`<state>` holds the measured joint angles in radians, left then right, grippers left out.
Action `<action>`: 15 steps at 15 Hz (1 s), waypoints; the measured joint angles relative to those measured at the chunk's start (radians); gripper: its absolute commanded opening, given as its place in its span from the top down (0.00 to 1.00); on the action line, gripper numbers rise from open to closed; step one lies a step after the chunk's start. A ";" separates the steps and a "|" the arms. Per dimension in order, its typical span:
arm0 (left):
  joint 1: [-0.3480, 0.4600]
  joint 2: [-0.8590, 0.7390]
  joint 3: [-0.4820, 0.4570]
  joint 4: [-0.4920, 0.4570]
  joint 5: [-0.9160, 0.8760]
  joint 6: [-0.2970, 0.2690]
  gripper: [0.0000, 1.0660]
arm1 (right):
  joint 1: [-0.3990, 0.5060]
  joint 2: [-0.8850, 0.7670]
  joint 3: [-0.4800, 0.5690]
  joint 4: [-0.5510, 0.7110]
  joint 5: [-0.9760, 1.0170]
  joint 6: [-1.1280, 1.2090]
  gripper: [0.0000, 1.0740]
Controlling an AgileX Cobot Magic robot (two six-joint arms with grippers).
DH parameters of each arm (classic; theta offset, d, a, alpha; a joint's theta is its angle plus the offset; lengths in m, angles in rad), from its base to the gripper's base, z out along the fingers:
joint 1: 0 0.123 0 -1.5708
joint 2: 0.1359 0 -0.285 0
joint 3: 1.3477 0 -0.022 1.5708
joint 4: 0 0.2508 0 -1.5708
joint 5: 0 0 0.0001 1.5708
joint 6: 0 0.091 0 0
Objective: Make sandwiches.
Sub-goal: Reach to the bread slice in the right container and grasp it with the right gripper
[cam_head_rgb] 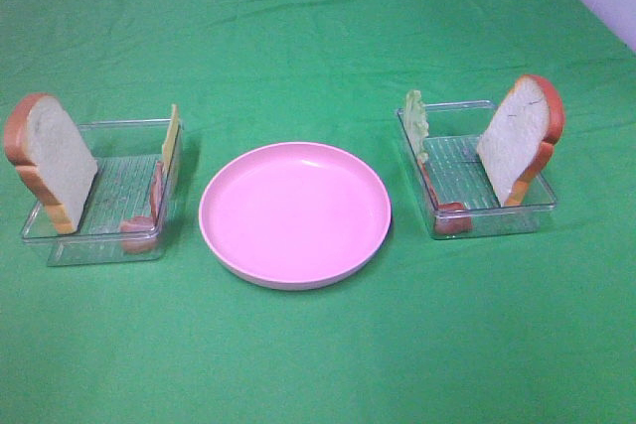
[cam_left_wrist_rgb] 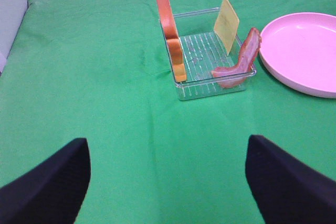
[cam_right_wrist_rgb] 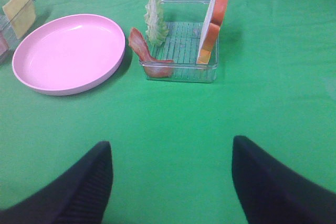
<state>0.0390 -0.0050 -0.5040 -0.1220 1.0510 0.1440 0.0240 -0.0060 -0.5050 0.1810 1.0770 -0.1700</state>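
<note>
No sandwich is assembled; the parts stand in two clear trays. The left tray (cam_head_rgb: 99, 230) holds a bread slice (cam_head_rgb: 52, 161), a yellow cheese square (cam_head_rgb: 171, 138) and a bacon strip (cam_head_rgb: 147, 220). The right tray (cam_head_rgb: 497, 215) holds lettuce (cam_head_rgb: 417, 121), bacon (cam_head_rgb: 444, 213) and a bread slice (cam_head_rgb: 519, 138). My left gripper (cam_left_wrist_rgb: 167, 142) is open and empty, well short of the left tray's bread (cam_left_wrist_rgb: 170, 30), cheese (cam_left_wrist_rgb: 226, 23) and bacon (cam_left_wrist_rgb: 242, 59). My right gripper (cam_right_wrist_rgb: 170, 144) is open and empty, short of the lettuce (cam_right_wrist_rgb: 156, 23), bacon (cam_right_wrist_rgb: 144, 53) and bread (cam_right_wrist_rgb: 215, 19).
A round pink plate (cam_head_rgb: 294, 213) lies between the trays, with nothing on it. Green cloth covers the table. Neither arm shows in the exterior high view. The table's edge shows at the far corners.
</note>
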 measured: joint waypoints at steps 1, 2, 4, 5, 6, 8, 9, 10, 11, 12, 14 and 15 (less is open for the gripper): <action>0.000 0.000 0.000 0.000 0.000 0.000 0.27 | 0.000 0.000 0.000 0.000 0.000 0.000 0.42; 0.000 0.000 0.000 0.000 0.000 0.000 0.27 | 0.000 0.000 0.000 0.000 0.000 0.000 0.42; 0.000 0.000 0.000 0.000 0.000 0.000 0.27 | 0.000 0.000 0.000 0.000 0.000 0.000 0.42; 0.000 0.000 0.000 0.000 0.000 0.000 0.27 | 0.000 0.000 0.000 0.000 0.000 0.000 0.42; 0.000 0.000 0.000 0.000 0.000 0.000 0.27 | 0.000 0.000 0.000 0.000 0.000 0.000 0.42; 0.000 0.000 0.000 0.000 0.000 0.000 0.27 | 0.000 0.000 0.000 0.000 0.000 0.000 0.42; 0.000 0.000 0.000 0.000 0.000 0.000 0.27 | 0.000 0.000 0.000 0.000 0.000 0.000 0.42; 0.000 0.000 0.000 0.000 0.000 0.000 0.27 | 0.000 0.000 0.000 0.000 0.000 0.000 0.42; 0.000 0.000 0.000 0.000 0.000 0.000 0.27 | 0.000 0.000 0.000 0.000 0.000 0.000 0.42; 0.000 0.000 0.000 0.000 0.000 0.000 0.27 | 0.000 0.000 0.000 0.000 0.000 0.000 0.42; 0.000 0.000 0.000 0.000 0.000 0.000 0.27 | 0.000 0.000 0.000 0.000 0.000 0.000 0.42; 0.000 0.000 0.000 0.000 0.000 0.000 0.27 | 0.000 0.000 0.000 0.000 0.000 0.000 0.42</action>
<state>0.0390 -0.0050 -0.5040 -0.1220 1.0510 0.1440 0.0240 -0.0060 -0.5050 0.1810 1.0770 -0.1700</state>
